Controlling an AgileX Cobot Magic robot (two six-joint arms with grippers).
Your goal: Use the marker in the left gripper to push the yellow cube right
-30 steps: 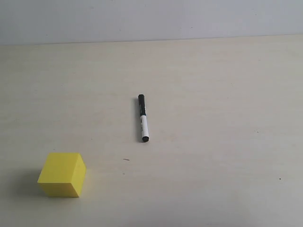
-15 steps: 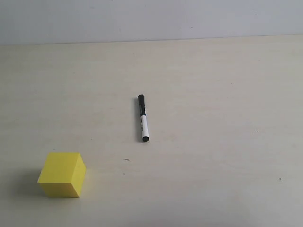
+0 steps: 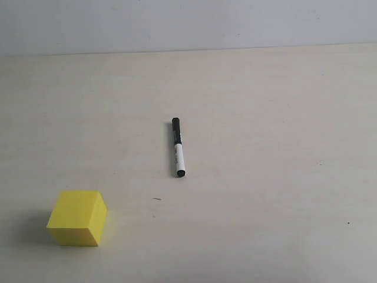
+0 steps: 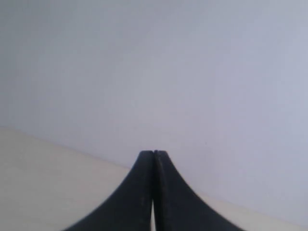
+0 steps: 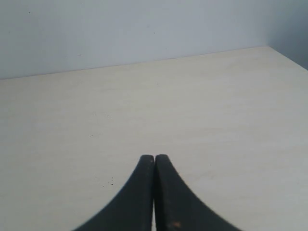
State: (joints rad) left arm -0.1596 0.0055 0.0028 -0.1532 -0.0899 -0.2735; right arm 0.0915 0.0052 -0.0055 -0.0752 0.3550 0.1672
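Note:
The marker lies flat on the pale table near the middle of the exterior view, black cap pointing away, held by nothing. At the front left of that view sits the yellow cube, well apart from the marker. Neither arm shows in the exterior view. In the left wrist view my left gripper is shut with nothing between its fingers, facing the wall and the table's far edge. My right gripper is likewise shut and empty, above bare table. Neither wrist view shows the cube or the marker.
A pale wooden table runs back to a grey-white wall. In the right wrist view a table corner appears at the far side.

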